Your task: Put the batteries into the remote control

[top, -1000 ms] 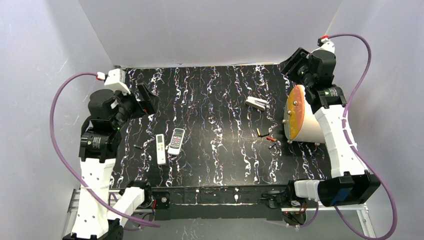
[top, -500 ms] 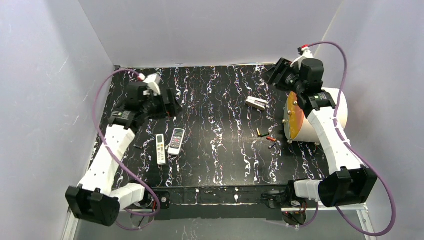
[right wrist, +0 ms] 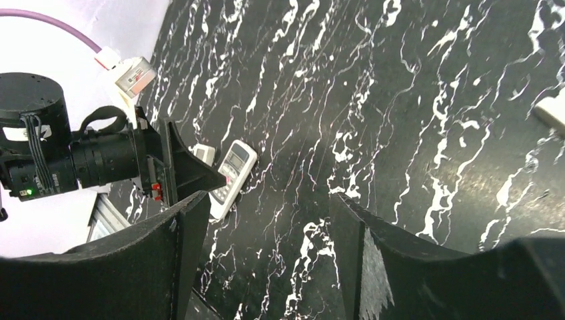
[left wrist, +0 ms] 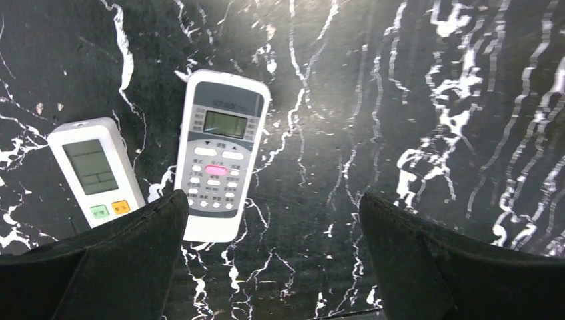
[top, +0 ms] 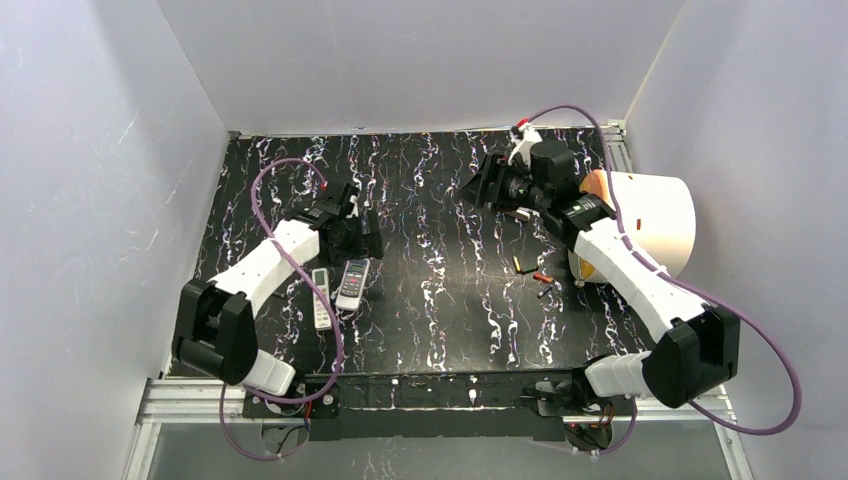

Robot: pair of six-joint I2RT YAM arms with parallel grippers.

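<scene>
Two remotes lie face up side by side left of centre: a grey-faced one [top: 352, 283] [left wrist: 220, 153] and a slimmer white one [top: 321, 297] [left wrist: 96, 170]. My left gripper [top: 360, 235] [left wrist: 272, 200] hovers open and empty just above them, the grey remote by its left finger. Four small batteries [top: 530, 272] lie loose at mid right, apart from both grippers. My right gripper [top: 482, 186] [right wrist: 266, 200] is open and empty over the far middle of the table, facing the remotes [right wrist: 233, 173] and the left gripper.
A large white cylinder with an orange end [top: 650, 215] lies at the right edge beside the batteries. A small white flat piece [right wrist: 553, 110] lies under the right arm near the back. Grey walls close the black marbled table [top: 440, 320] on three sides.
Both arms swung in from the outer sides over the table. The left gripper came down over the remotes. The right gripper moved left, past the white cylinder.
</scene>
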